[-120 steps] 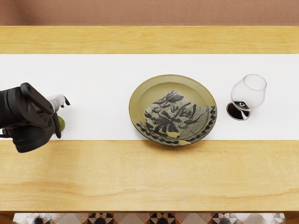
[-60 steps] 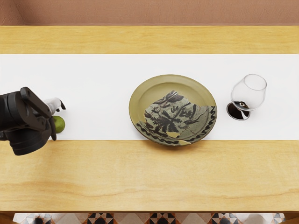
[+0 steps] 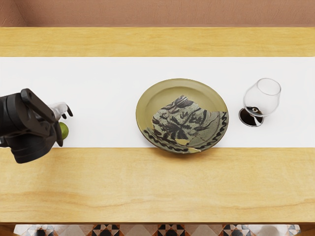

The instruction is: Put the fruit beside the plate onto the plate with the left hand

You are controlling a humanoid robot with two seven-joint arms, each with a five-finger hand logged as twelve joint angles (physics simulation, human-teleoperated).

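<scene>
Reaching in from the left edge, the left hand (image 3: 55, 118) sits over the green fruit (image 3: 64, 130), which lies half hidden on the white runner (image 3: 108, 83), well apart from the plate (image 3: 147, 98). Whether the hand grips it I cannot tell. Looks like the grasping step; next comes a secure hold, a lift, then a carry rightward to the plate.

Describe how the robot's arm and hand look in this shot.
Only the left arm shows. It is matte black, bulky and rounded, with a flat, angular black plate on top. The left hand beyond it has a pale grey-white shell with small black parts at its edge. No cables, labels or markings are visible. The right arm is out of view.
</scene>
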